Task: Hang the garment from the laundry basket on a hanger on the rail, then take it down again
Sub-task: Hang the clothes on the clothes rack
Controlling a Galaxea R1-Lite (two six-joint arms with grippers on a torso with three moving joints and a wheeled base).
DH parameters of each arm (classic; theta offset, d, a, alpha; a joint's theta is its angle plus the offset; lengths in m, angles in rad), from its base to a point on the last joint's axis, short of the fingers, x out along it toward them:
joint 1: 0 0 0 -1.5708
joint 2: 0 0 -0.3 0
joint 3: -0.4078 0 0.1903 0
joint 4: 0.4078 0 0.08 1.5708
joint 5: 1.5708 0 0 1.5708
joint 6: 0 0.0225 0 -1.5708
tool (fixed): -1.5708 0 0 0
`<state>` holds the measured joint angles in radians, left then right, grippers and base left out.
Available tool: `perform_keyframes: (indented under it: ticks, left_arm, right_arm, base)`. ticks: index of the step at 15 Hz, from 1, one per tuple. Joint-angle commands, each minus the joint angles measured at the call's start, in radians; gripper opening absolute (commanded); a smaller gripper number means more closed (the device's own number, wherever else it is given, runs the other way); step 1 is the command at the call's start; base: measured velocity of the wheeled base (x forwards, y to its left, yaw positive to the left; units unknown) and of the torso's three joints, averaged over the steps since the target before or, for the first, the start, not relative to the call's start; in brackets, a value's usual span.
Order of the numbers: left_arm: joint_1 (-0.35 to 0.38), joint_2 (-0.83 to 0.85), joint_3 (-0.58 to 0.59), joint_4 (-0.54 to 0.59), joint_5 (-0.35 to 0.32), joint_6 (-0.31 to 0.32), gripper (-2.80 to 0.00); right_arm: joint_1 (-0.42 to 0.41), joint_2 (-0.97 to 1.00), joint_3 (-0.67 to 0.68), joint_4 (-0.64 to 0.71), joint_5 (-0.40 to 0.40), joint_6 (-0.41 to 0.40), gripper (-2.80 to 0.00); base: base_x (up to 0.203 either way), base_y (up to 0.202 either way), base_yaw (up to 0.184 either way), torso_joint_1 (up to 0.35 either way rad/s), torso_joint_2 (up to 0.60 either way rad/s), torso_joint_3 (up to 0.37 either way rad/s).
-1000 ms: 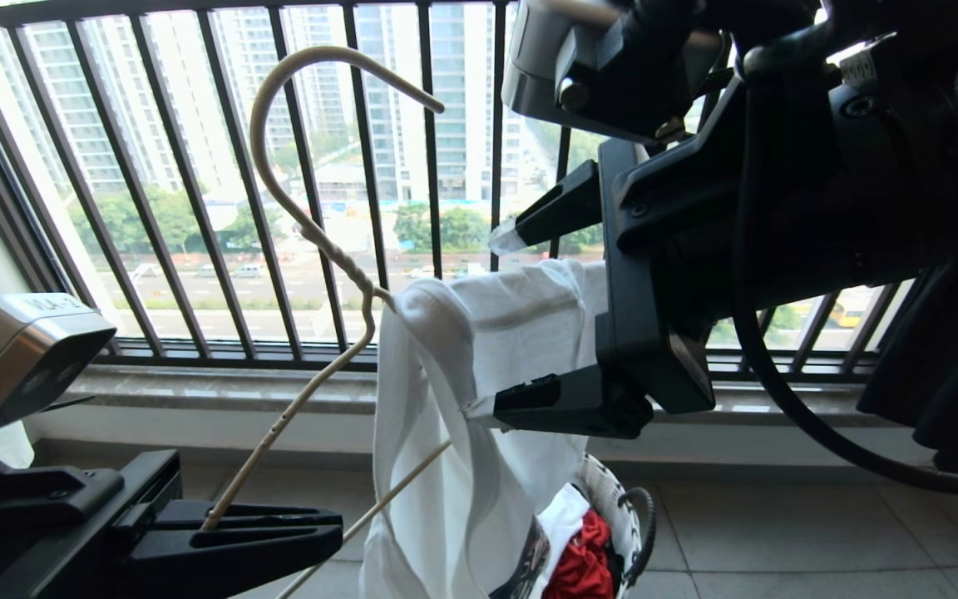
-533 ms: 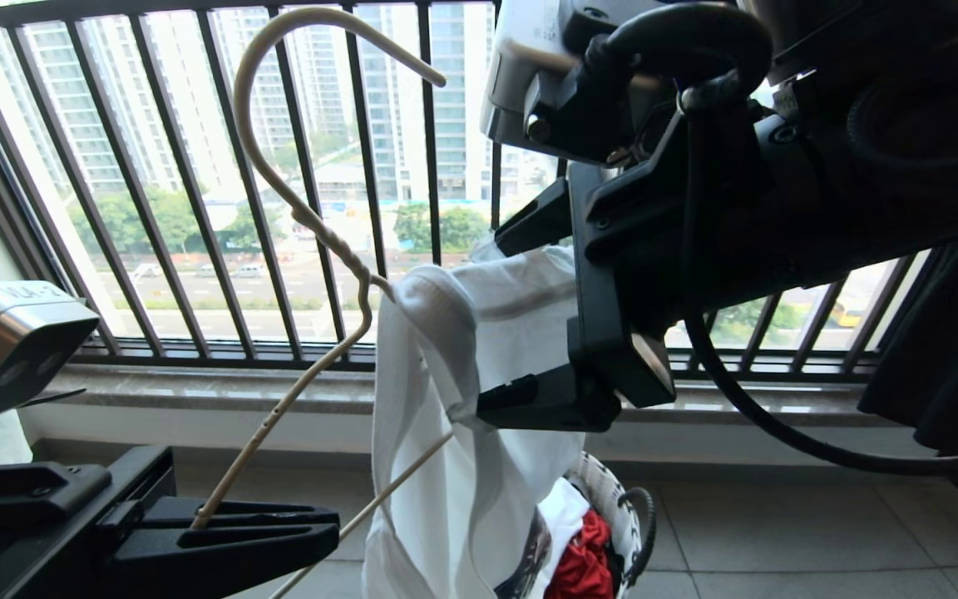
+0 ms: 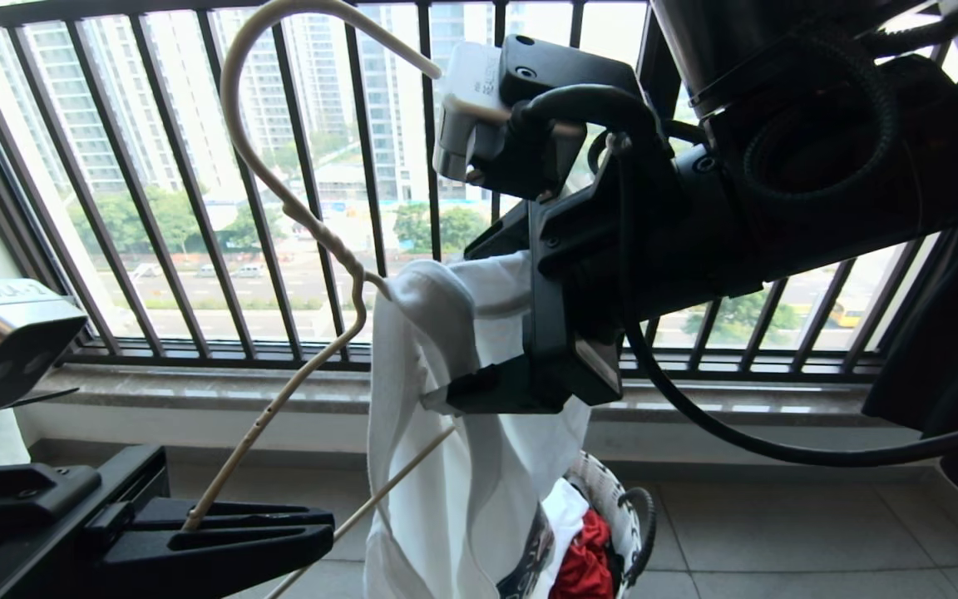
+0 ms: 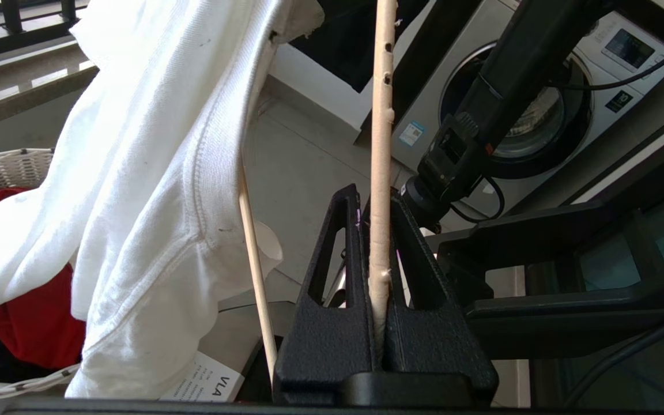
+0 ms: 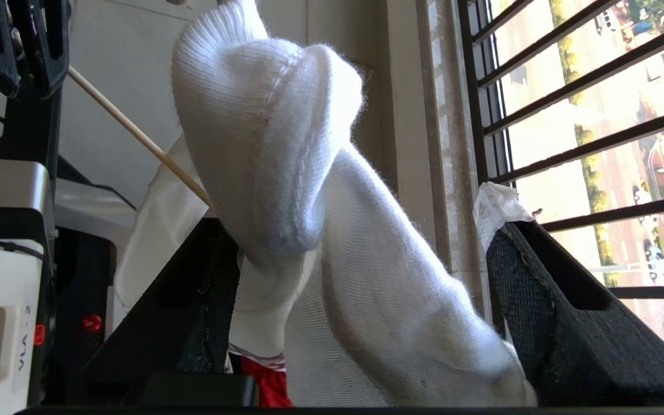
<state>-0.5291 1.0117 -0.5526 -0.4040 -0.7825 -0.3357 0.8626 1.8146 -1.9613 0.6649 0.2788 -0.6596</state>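
Two grippers busy: our left gripper, lower left, clamps the hanger; right gripper straddles the T-shirt at frame centre, jaws apart. We should close on the collar fold, then pull it along the hanger arm, left holding steady.

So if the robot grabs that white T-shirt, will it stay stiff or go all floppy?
Probably floppy: the white T-shirt droops in soft folds off the thin cream wire hanger. It looks light, since the slim wire isn't visibly bending. It may bunch up between the right gripper fingers.
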Motion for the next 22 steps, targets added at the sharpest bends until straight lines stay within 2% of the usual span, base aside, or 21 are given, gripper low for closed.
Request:
perform_keyframes:
  ticks: [1,15,16,22]
  left_arm:
    - [0.000,-0.005,-0.001,-0.006,-0.004,-0.002,-2.80]
    - [0.001,0.001,0.000,-0.018,0.002,0.000,-2.80]
    - [0.001,-0.001,0.000,-0.017,0.002,0.000,0.00]
    - [0.028,-0.031,-0.035,-0.017,0.028,0.000,0.00]
  right_arm:
    - [0.001,0.011,0.001,0.004,0.002,-0.003,-2.80]
    - [0.026,-0.040,0.012,0.012,0.002,-0.002,-2.80]
    - [0.026,-0.040,0.013,0.012,0.002,-0.002,-2.80]
    - [0.025,-0.052,0.015,0.020,-0.001,-0.002,-2.80]
  base:
    - [0.000,0.000,0.000,0.000,0.00,0.000]
    - [0.000,0.000,0.000,0.000,0.00,0.000]
    - [0.000,0.000,0.000,0.000,0.00,0.000]
    - [0.000,0.000,0.000,0.000,0.00,0.000]
